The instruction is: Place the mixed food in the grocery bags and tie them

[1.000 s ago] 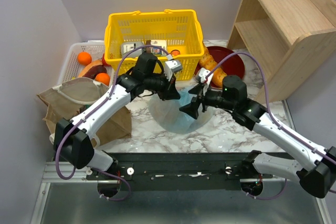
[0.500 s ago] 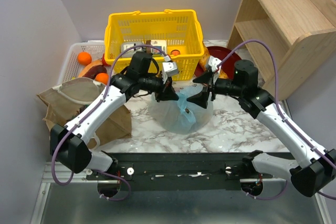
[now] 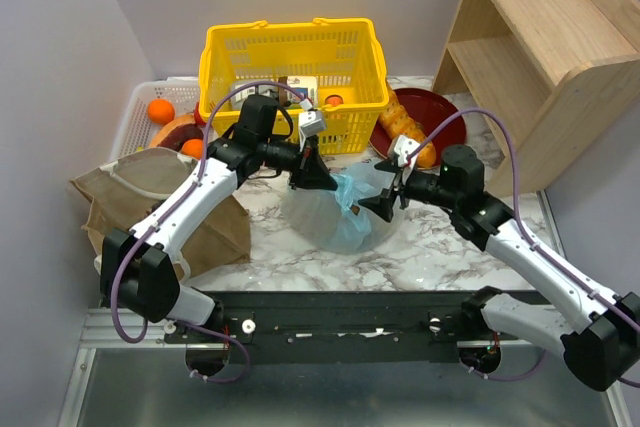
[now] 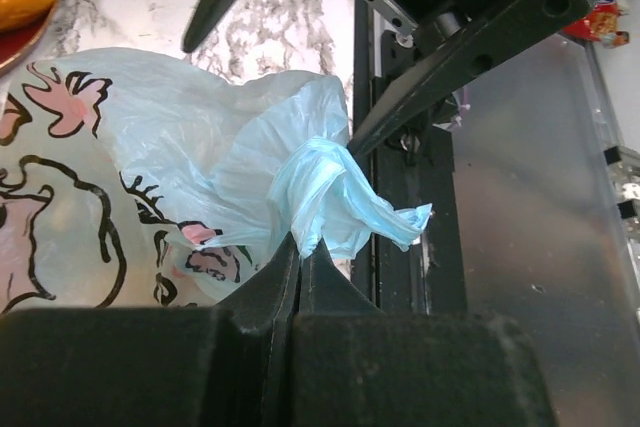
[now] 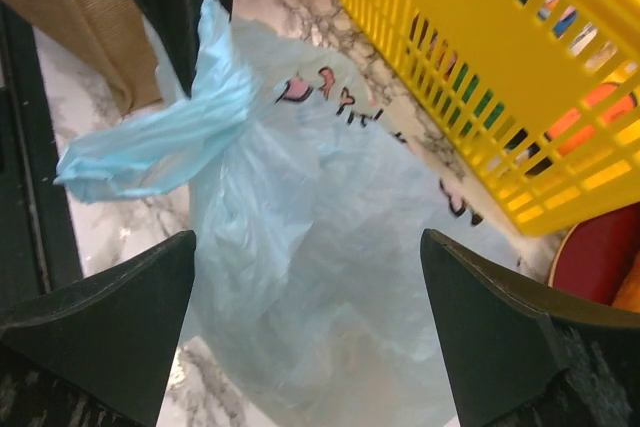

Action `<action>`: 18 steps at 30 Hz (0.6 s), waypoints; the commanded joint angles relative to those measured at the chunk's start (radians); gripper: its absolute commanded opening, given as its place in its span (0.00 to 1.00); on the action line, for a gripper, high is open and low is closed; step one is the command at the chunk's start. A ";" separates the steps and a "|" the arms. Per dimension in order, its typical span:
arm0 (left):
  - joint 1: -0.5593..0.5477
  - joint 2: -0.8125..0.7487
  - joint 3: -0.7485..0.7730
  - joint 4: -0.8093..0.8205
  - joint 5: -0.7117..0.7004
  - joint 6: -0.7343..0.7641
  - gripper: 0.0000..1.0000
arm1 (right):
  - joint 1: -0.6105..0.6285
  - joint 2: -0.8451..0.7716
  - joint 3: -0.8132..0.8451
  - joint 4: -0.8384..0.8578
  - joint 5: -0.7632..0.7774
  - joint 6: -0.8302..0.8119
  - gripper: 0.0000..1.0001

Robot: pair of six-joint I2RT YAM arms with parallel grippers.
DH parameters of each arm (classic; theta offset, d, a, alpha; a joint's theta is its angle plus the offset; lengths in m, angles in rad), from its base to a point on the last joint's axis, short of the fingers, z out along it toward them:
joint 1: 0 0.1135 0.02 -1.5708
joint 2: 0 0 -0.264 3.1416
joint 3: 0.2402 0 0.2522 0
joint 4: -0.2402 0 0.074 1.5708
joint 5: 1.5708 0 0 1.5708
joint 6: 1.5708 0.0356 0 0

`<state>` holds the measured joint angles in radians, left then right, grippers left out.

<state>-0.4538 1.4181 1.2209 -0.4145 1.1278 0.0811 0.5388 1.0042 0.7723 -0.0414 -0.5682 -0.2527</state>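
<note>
Blue bag [image 3: 325, 215] stood on worktop [image 3: 430, 247] before yellow basket [image 3: 232, 77], neck twisted into knot [image 4: 322, 182]. Left pincer [image 4: 298, 252] pressed together, pinching loose end of bag just above knot. Right pincer [image 3: 386, 193] spread wide beside bag, empty. Plastic judged thin, soft, slippery, tear-prone; best gripped at loose tail [image 4: 398, 223]

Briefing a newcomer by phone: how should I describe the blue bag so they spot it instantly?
Find the yellow mesh basket at the back of the marble table; directly in front of it sits a thin light-blue plastic bag. Unlike the tan bag to its left, it is translucent, cartoon-printed, with its neck twisted into a knot.
</note>
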 commanded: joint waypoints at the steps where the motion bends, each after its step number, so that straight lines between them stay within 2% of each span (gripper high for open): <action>1: -0.002 0.012 0.025 -0.020 0.087 0.002 0.00 | 0.023 0.062 0.002 0.166 0.055 -0.053 1.00; 4: -0.002 0.016 0.019 -0.017 0.093 0.003 0.00 | 0.049 0.102 -0.013 0.243 0.042 -0.037 1.00; 9: -0.002 0.024 0.015 -0.012 0.110 0.003 0.00 | 0.099 0.157 -0.048 0.343 0.103 -0.049 1.00; 18: -0.002 0.025 0.003 0.000 0.135 -0.006 0.00 | 0.112 0.231 -0.171 0.707 0.220 -0.045 0.98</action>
<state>-0.4538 1.4403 1.2209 -0.4202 1.1946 0.0811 0.6426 1.1984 0.6472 0.4412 -0.4438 -0.2810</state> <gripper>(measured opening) 0.014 0.988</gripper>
